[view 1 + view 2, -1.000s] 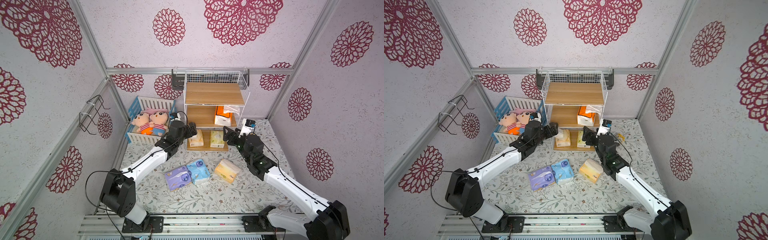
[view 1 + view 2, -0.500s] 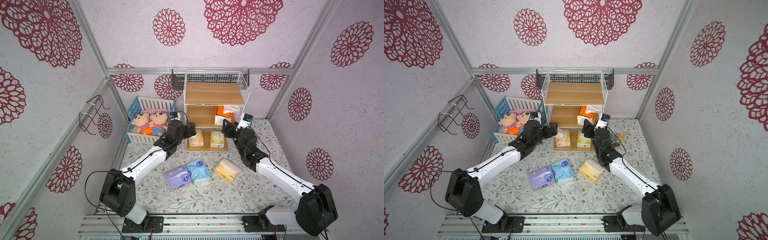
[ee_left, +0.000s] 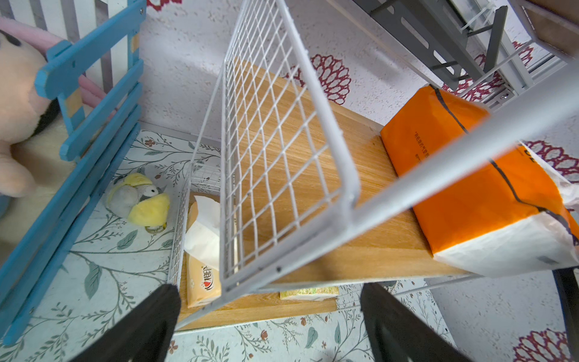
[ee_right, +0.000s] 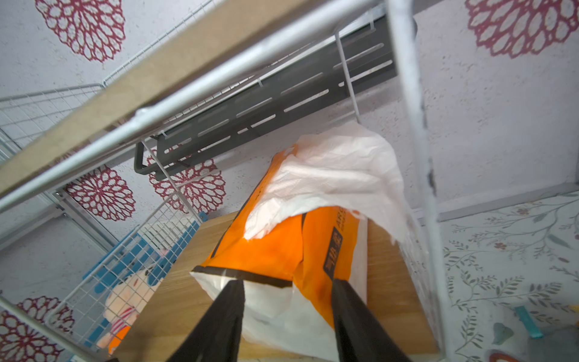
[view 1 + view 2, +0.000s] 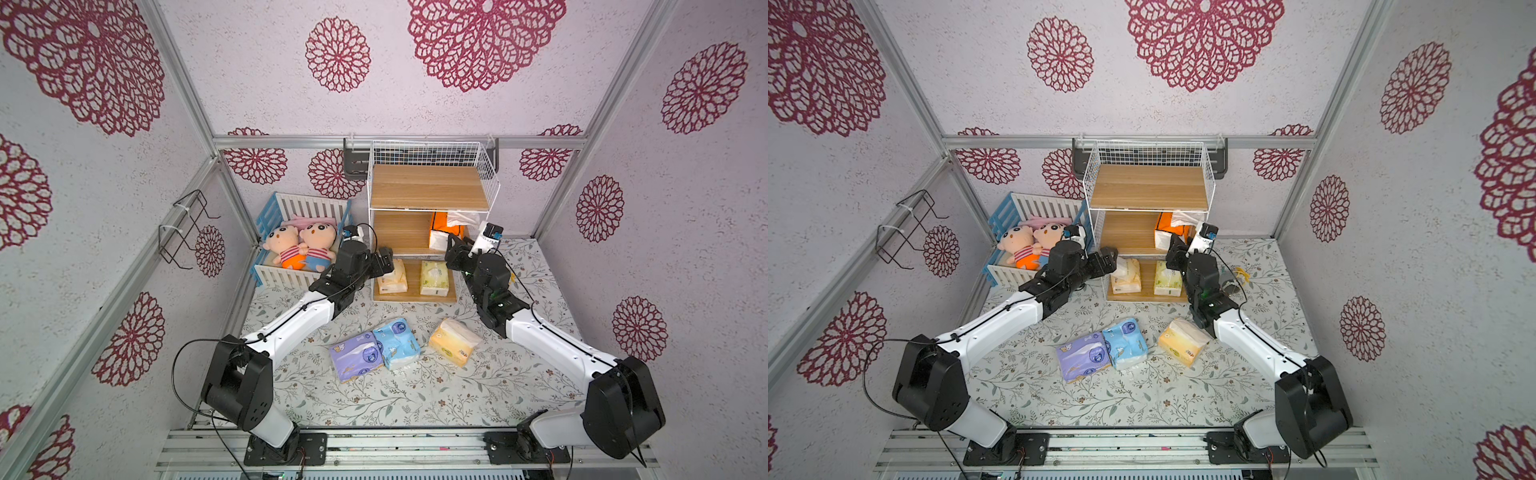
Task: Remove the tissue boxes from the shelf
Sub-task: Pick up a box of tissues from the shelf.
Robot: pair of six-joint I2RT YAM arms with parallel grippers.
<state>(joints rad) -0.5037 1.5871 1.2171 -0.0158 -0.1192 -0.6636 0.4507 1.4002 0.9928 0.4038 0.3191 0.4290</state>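
Right hand [image 4: 286,283] half-open at the near end of the orange-and-white tissue pack [image 4: 282,244], mid-tier of shelf [image 5: 428,193], kept low, presumably to clear the board above. Grip unconfirmed. Left hand [image 3: 269,287] wide, empty, lined up on cream-yellow pack [image 3: 203,282] below.

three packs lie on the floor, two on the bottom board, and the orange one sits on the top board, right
Not quite: the orange pack sits on the middle board, not the top board, as both top views show. The rest is right.
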